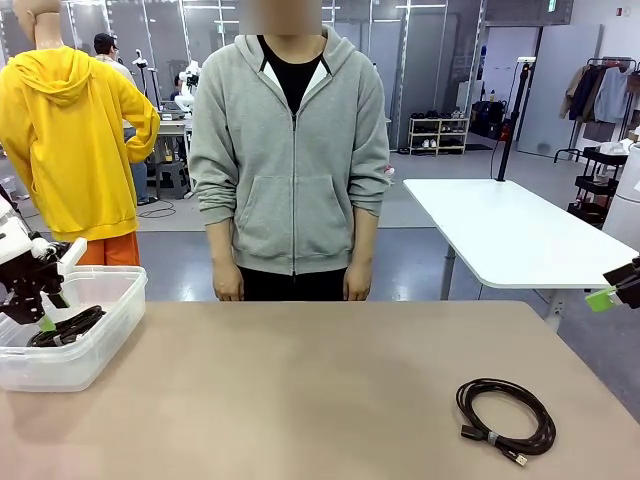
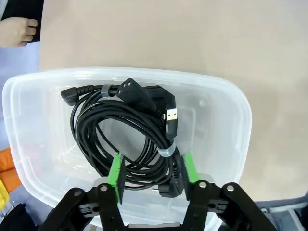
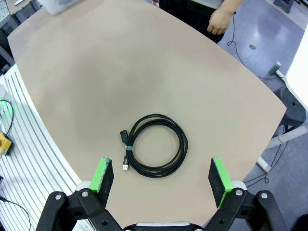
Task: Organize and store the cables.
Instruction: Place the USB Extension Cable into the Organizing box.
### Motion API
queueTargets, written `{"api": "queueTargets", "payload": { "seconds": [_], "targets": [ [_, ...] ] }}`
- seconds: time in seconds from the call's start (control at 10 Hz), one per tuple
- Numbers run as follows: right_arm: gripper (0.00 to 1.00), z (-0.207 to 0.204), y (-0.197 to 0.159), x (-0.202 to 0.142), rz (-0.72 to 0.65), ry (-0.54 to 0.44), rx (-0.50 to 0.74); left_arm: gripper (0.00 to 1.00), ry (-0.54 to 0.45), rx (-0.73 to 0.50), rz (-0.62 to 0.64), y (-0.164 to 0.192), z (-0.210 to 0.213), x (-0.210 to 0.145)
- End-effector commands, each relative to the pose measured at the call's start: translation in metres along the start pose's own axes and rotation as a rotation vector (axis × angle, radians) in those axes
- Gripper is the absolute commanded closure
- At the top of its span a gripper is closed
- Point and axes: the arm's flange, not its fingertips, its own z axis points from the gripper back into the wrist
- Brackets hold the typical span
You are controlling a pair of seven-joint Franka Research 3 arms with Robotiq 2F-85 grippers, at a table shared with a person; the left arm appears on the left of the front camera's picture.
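Two pincers stand open. Inside the clear plastic storage bin (image 2: 231,110), the left pincer (image 2: 151,174) has its green pads spread on either side of the bundled black cables (image 2: 125,139), which lie on the bin's floor, gripped by nothing. Well apart from the bin, the right pincer (image 3: 161,175) hangs spread above one coiled black cable (image 3: 156,144) lying flat on the tan surface (image 3: 96,72). By my judgement, storing is largely done; this last coil remains.
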Motion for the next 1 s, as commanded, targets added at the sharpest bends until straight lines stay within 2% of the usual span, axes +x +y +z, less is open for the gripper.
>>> {"api": "queueTargets", "payload": {
  "seconds": [0.0, 0.4, 0.5, 0.9],
  "targets": [
    [0.00, -0.001, 0.001, 0.001, -0.006, 0.013, -0.011, 0.00, -0.007, 0.000, 0.036, -0.002, 0.007, 0.002],
    [0.00, -0.001, 0.001, 0.001, -0.006, 0.013, -0.011, 0.00, -0.014, 0.037, 0.119, -0.019, 0.010, 0.008],
    [0.00, -0.001, 0.001, 0.001, -0.006, 0.013, -0.011, 0.00, -0.003, 0.009, 0.054, -0.003, 0.006, 0.004],
    [0.00, -0.001, 0.001, 0.001, -0.006, 0.013, -0.011, 0.00, -0.003, 0.009, 0.054, -0.003, 0.006, 0.004]
  ]
}}
